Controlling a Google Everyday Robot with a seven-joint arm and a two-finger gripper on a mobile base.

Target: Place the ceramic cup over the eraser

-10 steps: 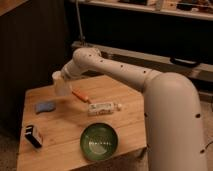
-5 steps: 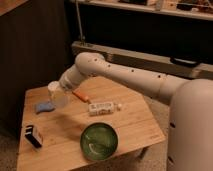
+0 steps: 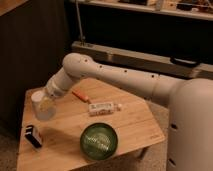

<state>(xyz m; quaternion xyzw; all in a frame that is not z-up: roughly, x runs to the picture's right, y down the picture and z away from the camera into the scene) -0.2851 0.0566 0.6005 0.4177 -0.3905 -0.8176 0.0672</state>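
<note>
The ceramic cup [image 3: 42,107], small, white and cylindrical, is held in my gripper [image 3: 47,99] at the end of the white arm, over the left part of the wooden table [image 3: 65,145]. The gripper is shut on the cup. The eraser [image 3: 33,136], a small black block with a white end, lies on the table near its front left corner. It sits below the cup and slightly to its left in the camera view, and apart from it.
A glossy green bowl [image 3: 100,141] stands at the table's front middle. A long white printed box [image 3: 103,107] and an orange object [image 3: 80,96] lie mid-table. A dark cabinet and a metal rail stand behind. The robot body fills the right side.
The arm has carried the cup left toward the table's front left, closer to the eraser. The blue cloth seen earlier no longer shows.
</note>
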